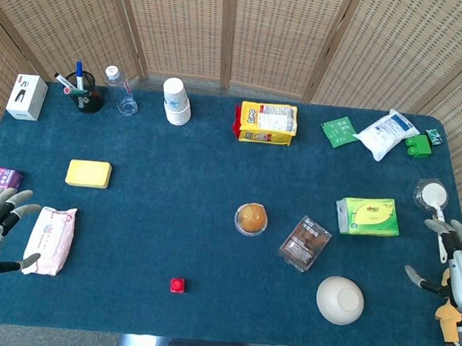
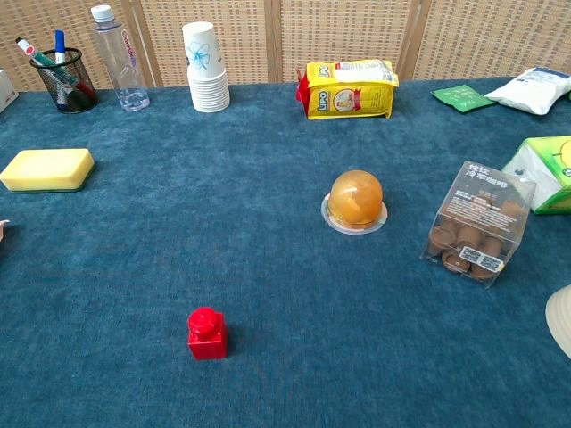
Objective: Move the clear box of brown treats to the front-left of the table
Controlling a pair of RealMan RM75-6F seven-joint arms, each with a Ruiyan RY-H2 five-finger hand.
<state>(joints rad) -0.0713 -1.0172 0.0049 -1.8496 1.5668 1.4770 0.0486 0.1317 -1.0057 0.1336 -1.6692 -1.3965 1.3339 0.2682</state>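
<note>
The table carries one clear box of brown treats, one red block, one yellow sponge, one water bottle, one stack of paper cups, one white bowl and one pen holder.

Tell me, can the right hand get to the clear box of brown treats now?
Probably yes: the right hand is open at the table's edge, and only the white bowl and the green tissue pack sit near its path to the clear box of brown treats.

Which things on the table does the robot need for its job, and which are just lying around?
Needed:
clear box of brown treats
right hand, nearest it

Just lying around:
red block
yellow sponge
white bowl
orange bun
paper cups
</note>
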